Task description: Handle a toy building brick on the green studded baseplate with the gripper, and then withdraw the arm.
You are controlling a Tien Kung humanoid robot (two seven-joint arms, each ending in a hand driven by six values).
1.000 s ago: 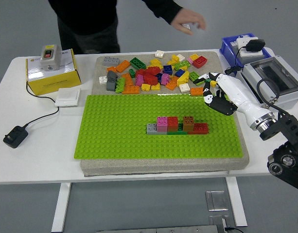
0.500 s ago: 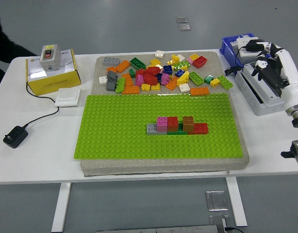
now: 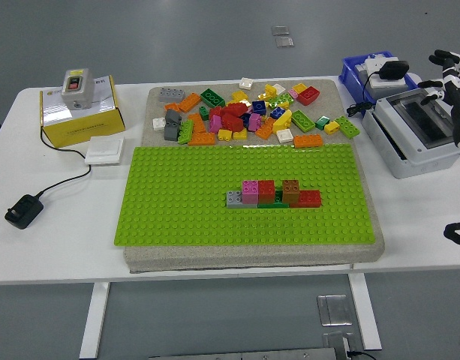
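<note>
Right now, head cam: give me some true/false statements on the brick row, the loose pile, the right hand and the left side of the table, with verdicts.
1. A short row of joined bricks stands on the green baseplate. True.
2. The right hand is closed on a brick from the row. False: it is at the picture's right edge, above the grey box, fingers spread, holding nothing.
3. The loose brick pile lies beyond the baseplate's far edge. True.
4. The yellow box sits on the baseplate. False: it stands on the white table, left of the baseplate.
5. A black power adapter lies near the table's left edge. True.
</note>
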